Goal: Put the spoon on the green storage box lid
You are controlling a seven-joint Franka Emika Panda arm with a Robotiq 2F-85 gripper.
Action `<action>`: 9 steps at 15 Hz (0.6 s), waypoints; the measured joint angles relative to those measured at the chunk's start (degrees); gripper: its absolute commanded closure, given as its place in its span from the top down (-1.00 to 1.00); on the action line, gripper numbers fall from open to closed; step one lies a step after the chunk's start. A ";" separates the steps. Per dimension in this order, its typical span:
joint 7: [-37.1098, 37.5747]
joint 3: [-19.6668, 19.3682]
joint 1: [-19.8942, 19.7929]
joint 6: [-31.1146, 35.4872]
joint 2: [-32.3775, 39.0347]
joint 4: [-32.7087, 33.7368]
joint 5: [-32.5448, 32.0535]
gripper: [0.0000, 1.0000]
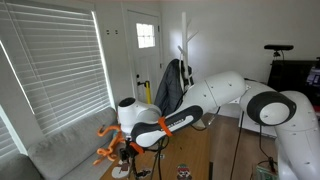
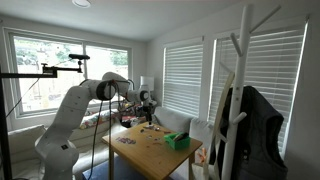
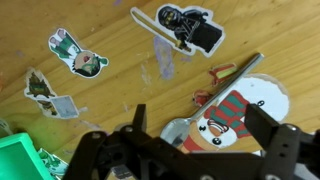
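Observation:
In the wrist view a metal spoon (image 3: 190, 126) lies on the wooden table (image 3: 110, 95). Its bowl rests at the edge of a snowman sticker (image 3: 245, 108) and its handle runs up to the right. My gripper (image 3: 205, 138) is open above it, with the spoon's bowl between the two fingers and not touched. A corner of the green storage box lid (image 3: 14, 160) shows at the lower left of the wrist view. The green box (image 2: 178, 141) also shows in an exterior view, on the table's right side, apart from my gripper (image 2: 147, 108).
Several stickers lie flat on the table, among them a black ninja figure (image 3: 188, 27) and green cartoon figures (image 3: 78, 55). An orange octopus-like toy (image 1: 106, 142) is by the sofa. A sofa (image 1: 60, 150), window blinds and a coat rack (image 2: 235, 90) surround the table.

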 measured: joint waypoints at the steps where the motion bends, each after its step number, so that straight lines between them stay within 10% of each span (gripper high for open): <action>1: 0.02 0.00 0.01 0.02 0.02 0.00 0.02 1.00; 9: 12.12 -2.77 -0.70 -0.08 2.97 0.76 2.74 0.86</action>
